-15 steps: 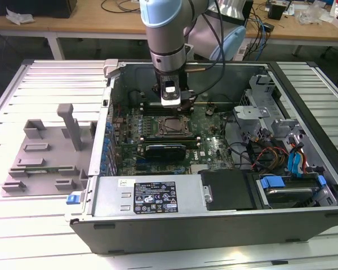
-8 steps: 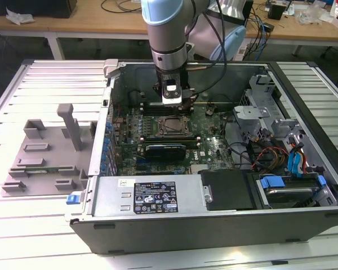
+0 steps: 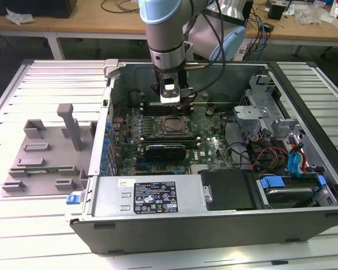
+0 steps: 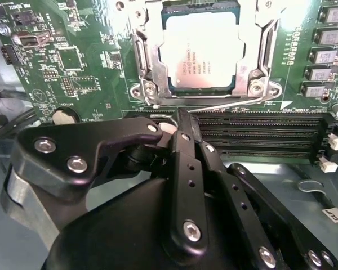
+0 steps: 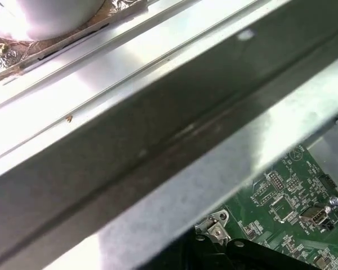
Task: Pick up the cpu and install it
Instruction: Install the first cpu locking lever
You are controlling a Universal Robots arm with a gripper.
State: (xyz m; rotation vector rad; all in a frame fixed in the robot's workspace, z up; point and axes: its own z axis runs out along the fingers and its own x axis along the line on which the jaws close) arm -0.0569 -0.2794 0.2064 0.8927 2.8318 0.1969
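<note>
Closest to my wrist camera is the gripper (image 4: 183,121), its black fingers pressed together with nothing between them, tips just over the memory slots (image 4: 259,135) beside the socket (image 4: 149,73). The cpu (image 4: 200,48) lies flat in that socket, plate up, so I judge it seated. It is square, with no real long axis; its edges run parallel to the frame. In the exterior view the arm hangs inside the open computer case (image 3: 214,222).

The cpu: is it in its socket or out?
In. The cpu lies flat inside the metal socket frame in the second wrist view.
</note>
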